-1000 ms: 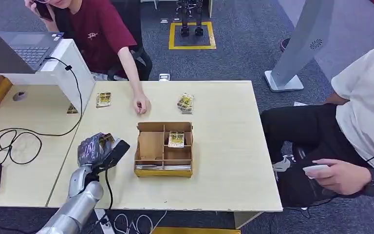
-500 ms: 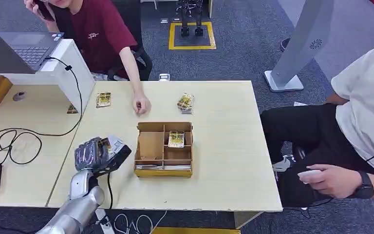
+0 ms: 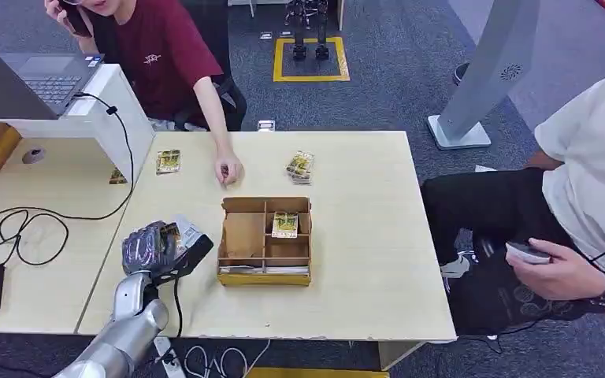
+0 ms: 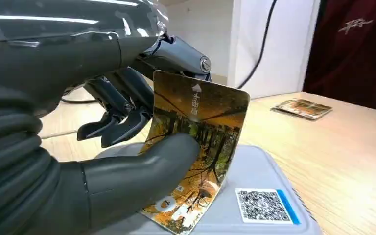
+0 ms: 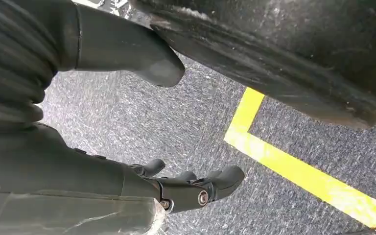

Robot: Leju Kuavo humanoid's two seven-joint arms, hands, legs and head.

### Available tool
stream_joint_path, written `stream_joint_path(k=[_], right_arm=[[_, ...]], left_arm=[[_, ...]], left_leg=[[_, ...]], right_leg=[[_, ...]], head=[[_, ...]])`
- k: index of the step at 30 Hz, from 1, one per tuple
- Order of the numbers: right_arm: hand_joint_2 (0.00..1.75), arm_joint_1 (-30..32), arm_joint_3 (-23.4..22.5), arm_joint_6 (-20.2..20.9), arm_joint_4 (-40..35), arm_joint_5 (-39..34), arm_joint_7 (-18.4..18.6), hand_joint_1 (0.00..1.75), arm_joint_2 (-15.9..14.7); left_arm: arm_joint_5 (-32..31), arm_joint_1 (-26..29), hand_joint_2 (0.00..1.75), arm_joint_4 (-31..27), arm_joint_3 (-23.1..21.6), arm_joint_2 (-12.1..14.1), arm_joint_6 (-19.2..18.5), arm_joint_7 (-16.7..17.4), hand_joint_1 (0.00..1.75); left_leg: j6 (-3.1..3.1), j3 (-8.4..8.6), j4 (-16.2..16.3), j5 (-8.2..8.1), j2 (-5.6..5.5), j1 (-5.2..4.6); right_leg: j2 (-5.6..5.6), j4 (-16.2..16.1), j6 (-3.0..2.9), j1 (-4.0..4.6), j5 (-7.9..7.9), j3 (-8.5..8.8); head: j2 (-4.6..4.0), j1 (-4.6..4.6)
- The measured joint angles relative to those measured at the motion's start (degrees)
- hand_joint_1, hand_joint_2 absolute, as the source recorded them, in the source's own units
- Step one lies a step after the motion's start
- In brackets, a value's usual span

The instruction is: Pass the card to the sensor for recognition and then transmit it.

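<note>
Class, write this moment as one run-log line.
left hand: holds card, its lower edge on sensor | right hand: hangs over floor, holds nothing | step: recognition, card not yet transmitted

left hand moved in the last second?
Yes. The left hand with the card moved slightly down, over the sensor.

Card [image 4: 196, 147] glossy, bent printed plastic; sensor [image 4: 254, 196] smooth matt grey plastic; bench [image 3: 362, 228] pale matt wood-grain; tray [image 3: 244, 236] raw brown wood; floor [image 5: 176, 127] rough carpet.
</note>
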Motion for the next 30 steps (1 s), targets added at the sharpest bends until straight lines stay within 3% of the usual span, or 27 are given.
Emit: stream_joint_path(k=[4,6,8,12,16,19,23,30], right_arm=[[1.75,-0.01,0.02,-0.15,-0.02,-0.37,-0.04,0.00,0.00],[1.75,0.01,0.04,-0.15,-0.02,-0.48,-0.15,0.00,0.00],[1.75,0.06,0.13,-0.15,0.00,-0.90,-0.55,0.00,0.00],[1.75,0.18,0.63,-0.26,0.11,-1.25,-1.29,0.00,0.00],[1.75,0.20,1.40,-0.26,0.09,-0.98,-1.18,0.00,-0.09],[1.75,0.19,1.82,-0.26,-0.04,-0.90,-1.05,0.00,-0.13],[1.75,0.16,2.73,-0.26,-0.55,-0.20,-0.48,0.00,-0.44],[1.75,0.14,4.24,-0.15,-2.38,0.94,0.96,0.00,-1.33]], left_arm=[[3.24,0.00,1.75,0.00,0.68,-0.37,-0.63,-3.54,1.75],[10.45,0.11,1.75,-0.64,1.64,-1.03,-2.56,-10.44,1.75],[23.25,1.52,1.75,-4.12,3.43,-2.06,-6.74,-20.55,1.75],[37.55,5.25,1.75,-14.79,4.02,-4.26,-6.97,-27.58,1.75],[36.54,5.11,1.75,-24.11,4.02,-4.79,0.84,-28.74,1.75],[36.45,4.96,1.75,-26.76,4.02,-4.79,1.64,-28.82,1.75],[36.21,3.98,1.75,-28.02,4.30,-4.83,3.43,-32.22,1.75],[27.42,0.41,1.75,-27.80,9.27,-6.14,3.45,-35.89,1.75]], left_leg=[[0.01,0.00,0.00,0.02,-0.01,0.00],[0.01,0.00,0.00,0.02,-0.01,0.00],[0.02,0.00,0.00,0.02,0.00,0.00],[0.02,-0.18,0.03,0.02,0.09,0.00],[0.06,-0.29,0.04,0.04,0.00,0.00],[0.06,-0.32,0.04,0.04,0.01,0.00],[0.05,-0.34,0.04,0.05,0.00,0.01],[0.06,-0.35,0.04,0.05,0.01,0.00]], right_leg=[[-0.02,0.01,0.00,0.00,0.00,0.00],[-0.02,0.01,-0.01,0.00,0.01,0.00],[0.00,0.01,-0.01,0.00,0.01,-0.01],[0.11,0.00,0.01,0.01,0.08,-0.22],[0.02,0.00,0.01,0.00,0.08,-0.30],[0.03,0.00,0.01,0.02,0.08,-0.34],[0.03,0.00,0.01,0.02,0.08,-0.36],[0.04,0.00,0.02,0.01,0.09,-0.37]], head=[[0.00,0.00],[0.00,0.00],[0.00,0.00],[0.00,0.00],[0.00,0.00],[0.00,-0.02],[0.00,0.00],[0.00,0.02]])
